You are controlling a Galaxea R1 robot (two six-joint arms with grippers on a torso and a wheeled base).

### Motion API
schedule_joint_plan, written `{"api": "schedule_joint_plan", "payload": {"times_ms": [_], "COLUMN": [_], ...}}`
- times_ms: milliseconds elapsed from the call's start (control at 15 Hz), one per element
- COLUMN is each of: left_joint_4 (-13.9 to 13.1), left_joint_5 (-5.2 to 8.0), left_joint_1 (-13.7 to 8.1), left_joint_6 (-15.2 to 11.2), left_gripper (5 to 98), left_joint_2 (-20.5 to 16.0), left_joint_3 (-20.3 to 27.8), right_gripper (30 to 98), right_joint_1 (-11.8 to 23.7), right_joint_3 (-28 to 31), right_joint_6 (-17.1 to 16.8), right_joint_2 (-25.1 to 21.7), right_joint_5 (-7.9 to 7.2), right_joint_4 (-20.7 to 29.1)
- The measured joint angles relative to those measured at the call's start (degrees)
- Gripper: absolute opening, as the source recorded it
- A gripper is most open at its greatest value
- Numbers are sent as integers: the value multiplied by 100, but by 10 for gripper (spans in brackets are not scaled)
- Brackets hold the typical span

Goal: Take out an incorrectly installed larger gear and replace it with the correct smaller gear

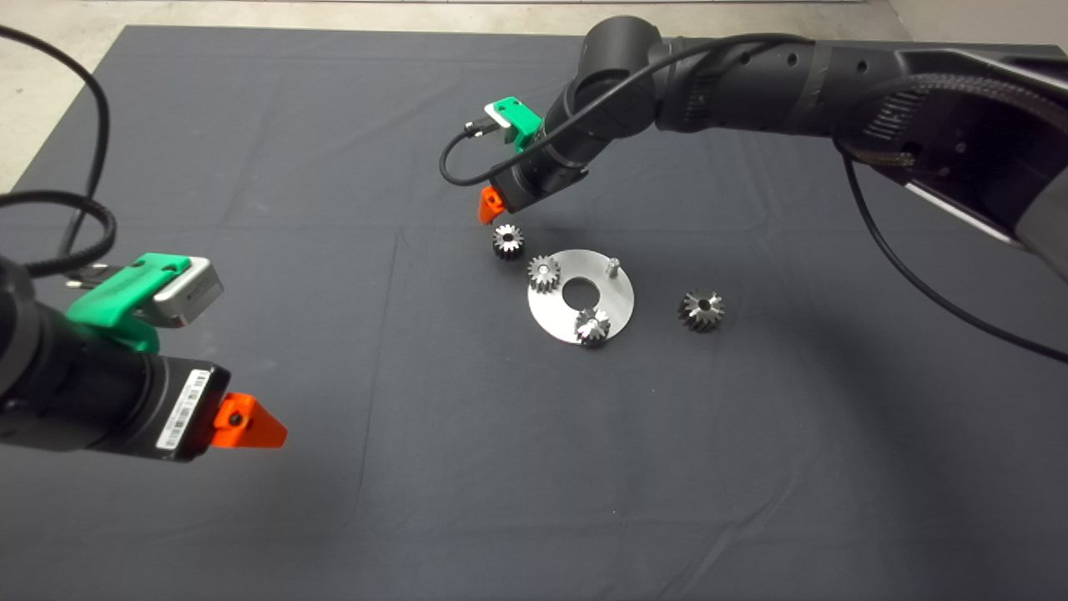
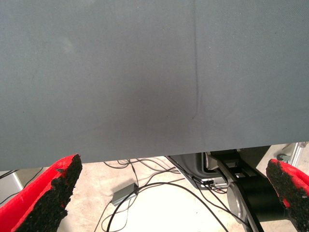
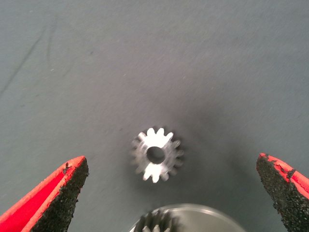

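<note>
The smaller gear lies flat on the mat just left of the round silver plate. In the right wrist view it sits between my open fingers, touching neither. My right gripper hovers just above and behind it, open and empty. The larger gear, dark with coarse teeth, lies on the mat to the right of the plate. My left gripper is parked at the lower left, open and empty.
The plate carries a pale gear with a shiny pin, a gear with a star-like centre and a bare pin. The plate's edge and the pale gear show in the right wrist view.
</note>
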Motion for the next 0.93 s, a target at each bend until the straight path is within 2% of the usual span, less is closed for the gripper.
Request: {"api": "schedule_joint_plan", "payload": {"times_ms": [533, 933], "left_joint_4": [-2, -2], "left_joint_5": [1, 3], "left_joint_1": [0, 0], "left_joint_6": [0, 0], "left_gripper": [981, 981], "left_joint_2": [0, -1], "left_joint_3": [0, 0], "right_gripper": [923, 923], "right_joint_1": [-124, -306], "right_joint_3": [11, 322], "right_joint_6": [-94, -163], "right_joint_2": [0, 5], "right_joint_5": [13, 46], "right_joint_4": [-177, -368]}}
